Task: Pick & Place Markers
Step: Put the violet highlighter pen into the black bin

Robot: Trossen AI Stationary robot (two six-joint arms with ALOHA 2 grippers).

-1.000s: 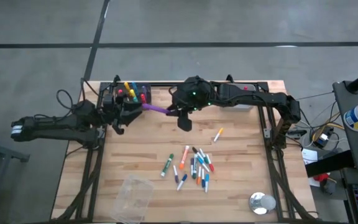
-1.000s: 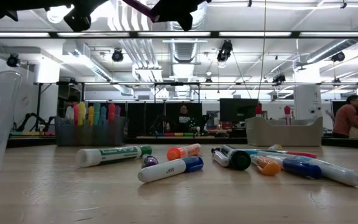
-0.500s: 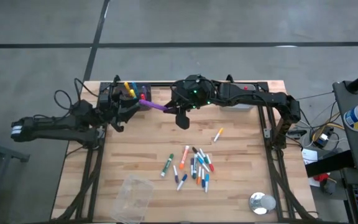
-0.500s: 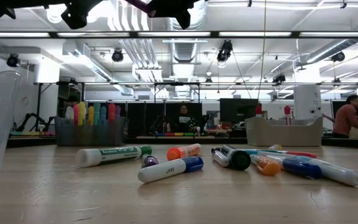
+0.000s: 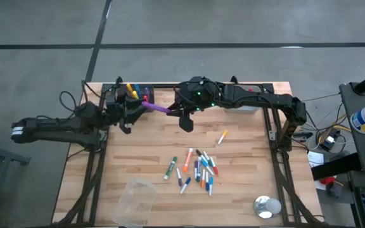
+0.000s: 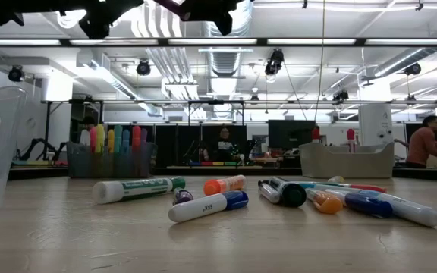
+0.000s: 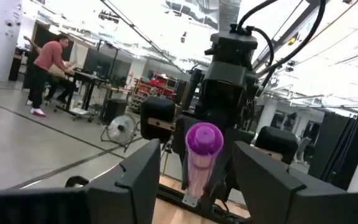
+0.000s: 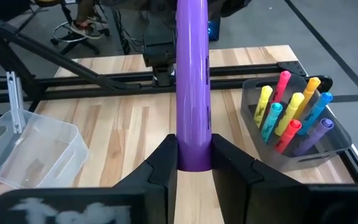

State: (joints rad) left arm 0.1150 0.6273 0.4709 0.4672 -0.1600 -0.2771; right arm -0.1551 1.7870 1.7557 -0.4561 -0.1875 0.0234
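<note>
Right gripper (image 5: 173, 112) clamped on a purple marker (image 5: 158, 108) above the table's (image 5: 246, 145) far side, left gripper (image 5: 134, 109) spread wide around its free end, loose markers (image 5: 198, 170) heaped mid-table, more upright in a grey bin (image 5: 135, 93).

The left gripper (image 5: 127, 118) has seemingly edged closer to the purple marker's (image 5: 159, 109) tip.

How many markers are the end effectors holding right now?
1. A purple marker is clamped in the right end effector, lifted in the air. Its far end points at the left end effector, which is open and grips nothing. None appears hidden.
</note>
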